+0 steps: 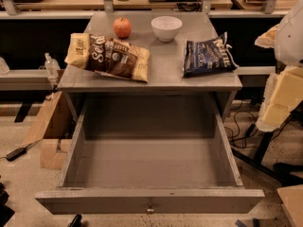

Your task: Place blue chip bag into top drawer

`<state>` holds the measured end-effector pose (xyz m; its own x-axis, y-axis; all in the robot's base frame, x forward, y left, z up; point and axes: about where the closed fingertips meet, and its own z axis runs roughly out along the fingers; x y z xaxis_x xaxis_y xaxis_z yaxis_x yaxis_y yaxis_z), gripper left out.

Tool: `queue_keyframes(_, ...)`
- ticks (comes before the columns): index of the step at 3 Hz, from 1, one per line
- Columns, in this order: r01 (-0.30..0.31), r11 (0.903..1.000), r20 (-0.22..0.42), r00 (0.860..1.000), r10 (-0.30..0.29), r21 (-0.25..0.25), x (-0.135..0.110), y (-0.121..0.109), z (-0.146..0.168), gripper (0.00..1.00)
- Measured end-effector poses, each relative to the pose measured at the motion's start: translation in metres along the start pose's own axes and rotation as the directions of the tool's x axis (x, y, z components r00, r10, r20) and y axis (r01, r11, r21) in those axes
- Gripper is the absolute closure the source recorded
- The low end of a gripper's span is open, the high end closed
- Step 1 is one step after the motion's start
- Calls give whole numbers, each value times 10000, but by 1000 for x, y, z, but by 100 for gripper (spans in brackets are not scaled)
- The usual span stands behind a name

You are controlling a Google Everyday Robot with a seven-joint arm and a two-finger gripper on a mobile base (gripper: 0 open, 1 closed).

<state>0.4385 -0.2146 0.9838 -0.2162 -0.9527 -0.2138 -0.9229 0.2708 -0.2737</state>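
The blue chip bag (208, 56) lies flat on the right side of the grey cabinet top (165, 72), with its white lettering facing up. The top drawer (150, 200) is pulled fully out below it. It is a deep grey box with a small metal knob (150, 207) at the centre of its front panel, and nothing lies inside it. My gripper (279, 100) shows as pale blocky parts of the arm at the right edge, beside the cabinet and higher than its top. It is apart from the bag and holds nothing that I can see.
A larger brown-and-yellow chip bag (109, 56) lies on the left of the cabinet top. A red apple (122, 27) and a white bowl (166, 28) stand at the back. Cardboard boxes (49, 126) sit on the floor at the left, and cables (244, 136) and a stand leg are at the right.
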Motion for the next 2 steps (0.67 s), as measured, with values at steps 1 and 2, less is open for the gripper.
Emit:
queue_keyframes(1,0,10000,0,10000,0,0,0,0,0,0)
queue_keyframes(2,96,9972,329,9994,-121,745,-8,-14,-5,0)
